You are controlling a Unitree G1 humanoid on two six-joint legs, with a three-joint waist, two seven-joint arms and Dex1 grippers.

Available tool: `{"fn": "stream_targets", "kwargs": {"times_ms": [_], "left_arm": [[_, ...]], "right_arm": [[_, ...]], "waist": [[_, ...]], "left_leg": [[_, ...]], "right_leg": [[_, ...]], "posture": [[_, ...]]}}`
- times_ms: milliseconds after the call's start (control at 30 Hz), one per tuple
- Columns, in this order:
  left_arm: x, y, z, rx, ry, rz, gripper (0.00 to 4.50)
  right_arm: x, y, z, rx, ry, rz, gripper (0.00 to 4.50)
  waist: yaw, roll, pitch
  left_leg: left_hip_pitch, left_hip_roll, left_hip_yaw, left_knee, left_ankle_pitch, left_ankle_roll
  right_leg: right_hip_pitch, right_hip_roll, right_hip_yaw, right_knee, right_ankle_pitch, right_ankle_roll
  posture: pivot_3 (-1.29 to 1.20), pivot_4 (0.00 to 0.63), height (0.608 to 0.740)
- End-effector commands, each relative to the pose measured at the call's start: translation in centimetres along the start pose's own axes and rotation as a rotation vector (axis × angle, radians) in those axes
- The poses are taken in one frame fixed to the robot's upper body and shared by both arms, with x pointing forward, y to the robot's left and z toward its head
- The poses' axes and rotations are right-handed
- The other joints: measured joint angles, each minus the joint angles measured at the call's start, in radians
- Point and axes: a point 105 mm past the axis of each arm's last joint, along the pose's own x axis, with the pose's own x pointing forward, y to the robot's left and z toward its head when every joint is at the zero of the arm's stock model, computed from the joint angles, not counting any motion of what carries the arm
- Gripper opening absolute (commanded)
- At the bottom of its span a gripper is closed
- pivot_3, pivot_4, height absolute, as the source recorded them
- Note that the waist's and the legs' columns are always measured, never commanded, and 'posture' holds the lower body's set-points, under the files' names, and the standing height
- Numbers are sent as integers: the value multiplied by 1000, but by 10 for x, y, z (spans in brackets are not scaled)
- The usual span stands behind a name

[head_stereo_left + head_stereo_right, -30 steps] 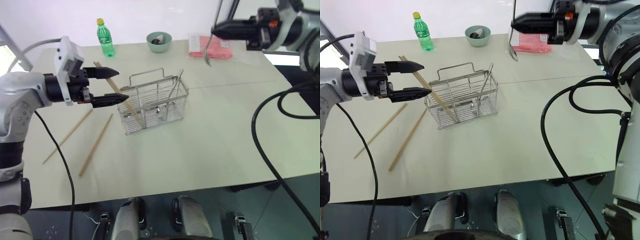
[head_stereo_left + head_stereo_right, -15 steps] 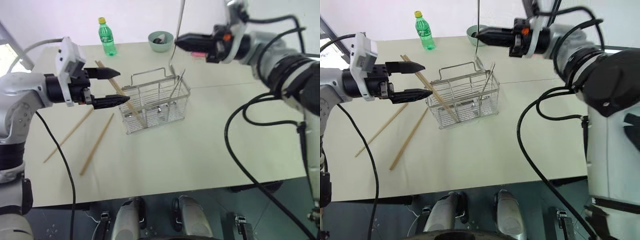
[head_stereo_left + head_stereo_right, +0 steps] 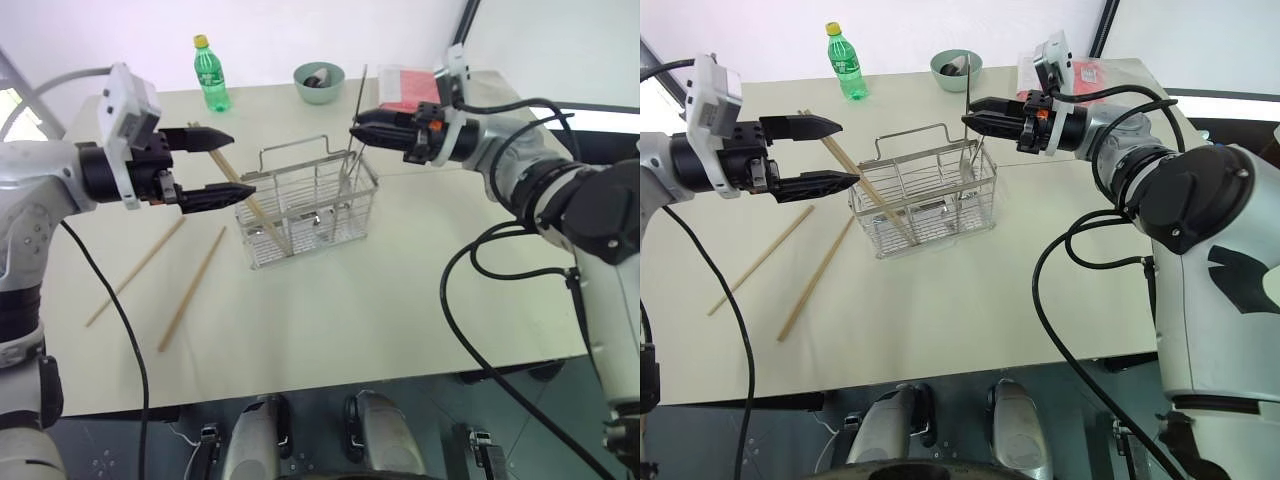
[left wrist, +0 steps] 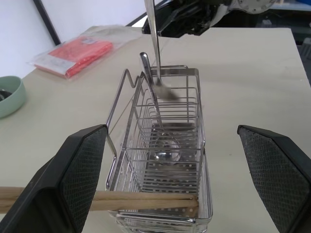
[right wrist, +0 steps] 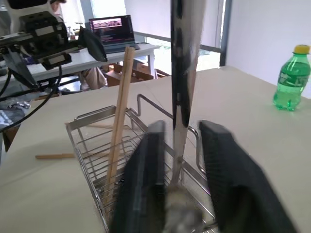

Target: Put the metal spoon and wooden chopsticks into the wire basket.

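Note:
The wire basket (image 3: 310, 205) stands mid-table with two wooden chopsticks (image 3: 240, 188) leaning out of its left end and one metal spoon (image 4: 168, 150) resting inside. Two more chopsticks (image 3: 193, 287) lie on the table to its left. A second metal spoon (image 3: 357, 110) stands upright over the basket's right end, its bowl (image 4: 165, 92) down among the wires. My right gripper (image 3: 353, 131) reaches in from the right around this spoon's handle. Its fingers (image 5: 143, 179) stand apart from the handle. My left gripper (image 3: 243, 164) hovers open at the basket's left end, holding nothing.
A green bottle (image 3: 211, 75), a pale green bowl (image 3: 319, 82) and a red packet (image 3: 408, 88) sit along the table's far edge. Black cables (image 3: 470, 280) hang from my right arm over the table's right side.
My right gripper came down and left from the far right corner with the spoon, lowering it into the basket's right end, and its fingers have parted. The left gripper kept still.

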Motion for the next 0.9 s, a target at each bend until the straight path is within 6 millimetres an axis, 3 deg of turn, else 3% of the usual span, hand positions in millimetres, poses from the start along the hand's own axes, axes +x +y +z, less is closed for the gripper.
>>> {"fn": "stream_targets", "kwargs": {"times_ms": [33, 100, 133, 200, 367, 467, 567, 700, 900], "left_arm": [[-4, 2, 11, 38, -19, 14, 4500], [-3, 3, 11, 38, -21, 15, 4500], [-3, 4, 11, 38, -23, 17, 4500], [-2, 6, 12, 39, -26, 22, 4500], [-6, 18, 13, 27, -41, 90, 4500], [-13, 31, 13, -1, -46, 167, 4500], [-24, 45, 10, -27, -39, 256, 4500], [-38, 64, -4, -72, 9, 382, 4500], [-53, 80, -50, -143, 186, 497, 4500]], "right_arm": [[-1, -2, 9, 26, -50, -29, 3082], [-2, -3, 10, 26, -53, -38, 4147], [-4, -4, 12, 19, -55, -43, 4451], [-7, -6, 18, 7, -60, -49, 4451], [-23, -4, 64, -23, -117, -18, 4451], [-43, 3, 97, -39, -131, 26, 4451], [-62, 13, 111, -50, -102, 78, 4451], [-81, 16, 110, -19, -38, 76, 4451], [-102, 16, 78, 104, 63, 58, 4451]], "waist": [[0, 0, 0], [0, 0, 0], [0, 0, 0], [0, 0, 0], [2, 0, 1], [2, 0, 1], [1, 0, 1], [-1, 0, 1], [0, 0, 1]], "left_leg": [[0, 0, 0, 0, 0, 0], [0, 0, 0, 0, 0, 0], [0, 0, 0, 0, 0, 0], [0, 0, 0, 0, 0, 0], [0, 0, 0, 0, 0, 0], [0, 0, 0, -1, -3, 3], [0, 0, 0, -3, -4, 2], [0, -1, 1, -3, -4, 2], [0, 0, 3, -3, -4, 2]], "right_leg": [[0, 0, 0, 0, 0, 0], [0, 0, 0, 0, 0, 0], [0, 0, 0, 0, 0, 0], [0, 0, 0, 0, 0, 0], [0, 0, 0, 0, 0, 0], [-1, 0, 0, 0, 0, 0], [-1, 0, 0, -1, 0, 0], [-2, -1, 1, -1, 0, 0], [-3, -1, 2, -1, 0, 0]], "posture": [[0, 150, 733], [0, 150, 733], [0, 150, 733], [0, 150, 733], [0, 150, 733], [0, 150, 733], [0, 150, 733], [0, 150, 733], [0, 150, 733]]}}
